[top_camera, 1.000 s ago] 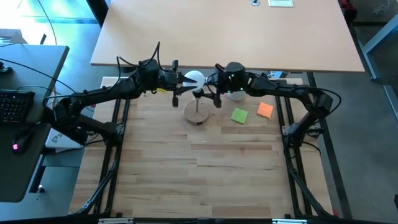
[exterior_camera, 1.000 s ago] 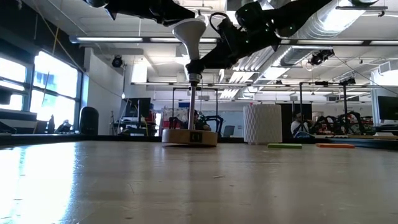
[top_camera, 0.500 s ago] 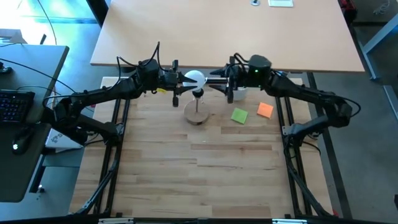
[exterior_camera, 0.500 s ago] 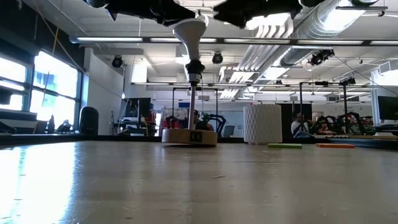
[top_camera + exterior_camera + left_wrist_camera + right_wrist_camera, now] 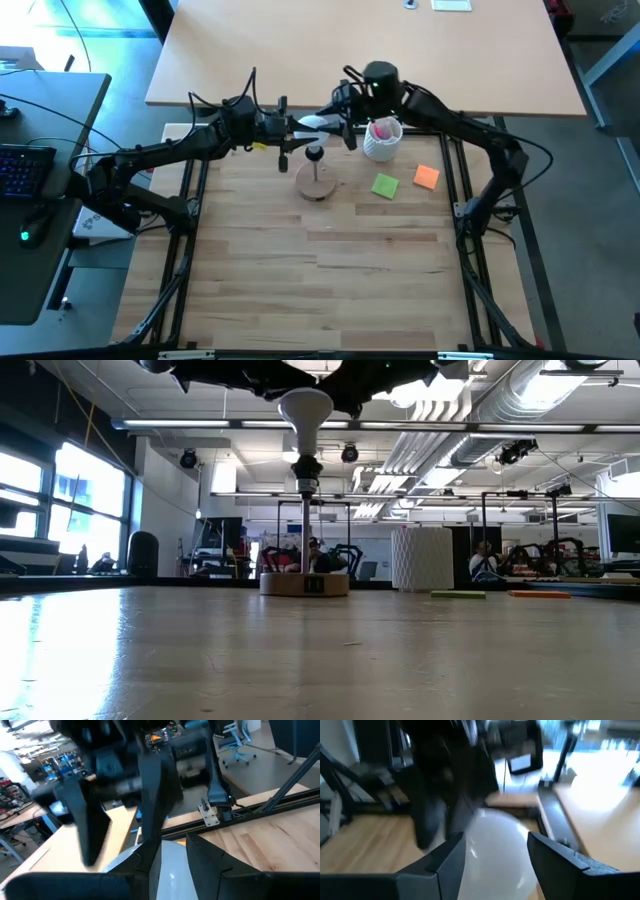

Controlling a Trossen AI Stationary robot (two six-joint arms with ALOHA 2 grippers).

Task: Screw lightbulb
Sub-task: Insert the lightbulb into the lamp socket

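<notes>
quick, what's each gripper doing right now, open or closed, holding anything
left gripper: closed on the lightbulb, holding it over the socket.
right gripper: fingers around the bulb's globe, one on each side; cannot tell whether they grip it yet.

Bright windows (image 5: 60, 480) (left), ceiling ducts (image 5: 470, 410)

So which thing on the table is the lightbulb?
Look at the far middle of the wooden table, where both arms meet. The lightbulb sits atop the black socket on a round wooden base; it is smooth and white, unlike the ribbed cup beside it.
</notes>
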